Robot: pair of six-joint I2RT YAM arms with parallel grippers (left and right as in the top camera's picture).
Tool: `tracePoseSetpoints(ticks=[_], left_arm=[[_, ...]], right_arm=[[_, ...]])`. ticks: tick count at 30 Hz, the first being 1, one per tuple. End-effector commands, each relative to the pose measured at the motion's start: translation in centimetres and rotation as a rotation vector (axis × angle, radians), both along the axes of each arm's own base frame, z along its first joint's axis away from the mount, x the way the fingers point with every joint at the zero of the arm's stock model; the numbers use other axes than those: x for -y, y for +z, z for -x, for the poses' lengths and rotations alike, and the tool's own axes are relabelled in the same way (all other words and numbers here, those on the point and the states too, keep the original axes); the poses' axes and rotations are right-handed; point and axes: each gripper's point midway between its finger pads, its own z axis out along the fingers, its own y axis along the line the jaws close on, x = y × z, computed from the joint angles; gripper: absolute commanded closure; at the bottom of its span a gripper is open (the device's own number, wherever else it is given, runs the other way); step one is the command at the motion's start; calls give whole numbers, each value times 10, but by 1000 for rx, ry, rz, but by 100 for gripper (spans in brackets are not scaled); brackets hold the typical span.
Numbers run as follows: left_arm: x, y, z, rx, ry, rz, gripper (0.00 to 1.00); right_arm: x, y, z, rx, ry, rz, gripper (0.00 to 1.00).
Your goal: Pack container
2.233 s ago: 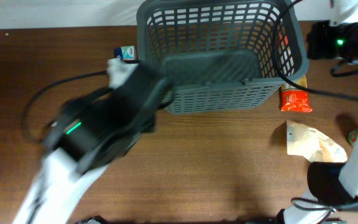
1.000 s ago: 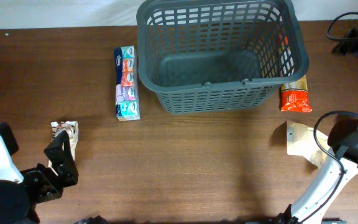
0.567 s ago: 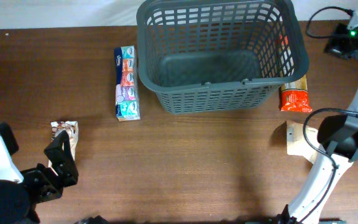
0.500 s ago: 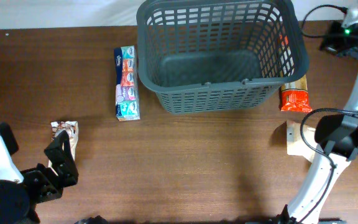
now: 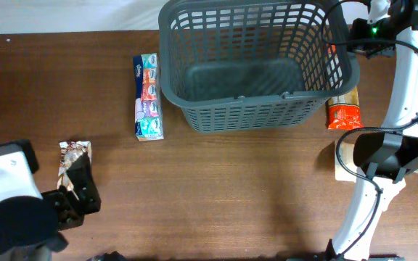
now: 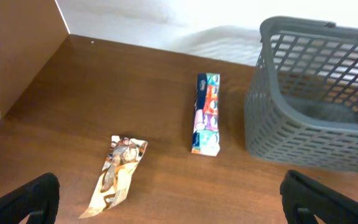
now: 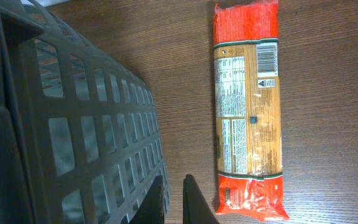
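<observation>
- The container (image 5: 256, 112), a dark grey rectangular basket with slotted walls and a solid rim, stands upright at the back centre of the counter (image 5: 231, 188).
- The left tool (image 6: 169, 190) gapes wide, holding nothing.
- The right tool (image 7: 176, 199) seems nearly closed on nothing, between the basket wall and a pasta packet (image 7: 247, 106).
- Since the earlier frame, the right arm has swung in toward the basket's right rim; the basket has not moved.

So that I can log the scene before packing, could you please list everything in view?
Basket: one, dark grey, back centre of the table.
Tissue multipack: one, multicoloured, just left of the basket.
Snack wrapper: one, brown and white, crumpled, front left.
Pasta packet: one, orange and clear, right of the basket.
Paper pouch: one, beige, front right, partly behind the right arm.
Table: one, brown wood.
Left gripper: black, open, front left.
Right gripper: black, fingers close together, beside the basket's right wall.
</observation>
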Motion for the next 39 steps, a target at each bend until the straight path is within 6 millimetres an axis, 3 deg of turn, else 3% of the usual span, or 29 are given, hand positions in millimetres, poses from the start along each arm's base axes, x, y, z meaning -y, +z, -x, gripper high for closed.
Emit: tracePoseSetpoints(ticks=[1,10,21,33,39], left_arm=[[0,-9,-3,-29,4,-45,0],[1,-13,-4,-42,4,-55,0],[1,-13,-4,-42,4,-55,0],[1,-13,-4,-42,4,-55,0],[1,-13,-4,-42,4,-55,0]], right_arm=[[-3,-5,-1,-6,18,-6,96],[-19,-5,-2,-9,51,-24,96],[-57,-5,-4,-14,124,-23,96],[-76,-7,1,-35,156,-29,96],[-97,-7,3,-41,198,-28,96]])
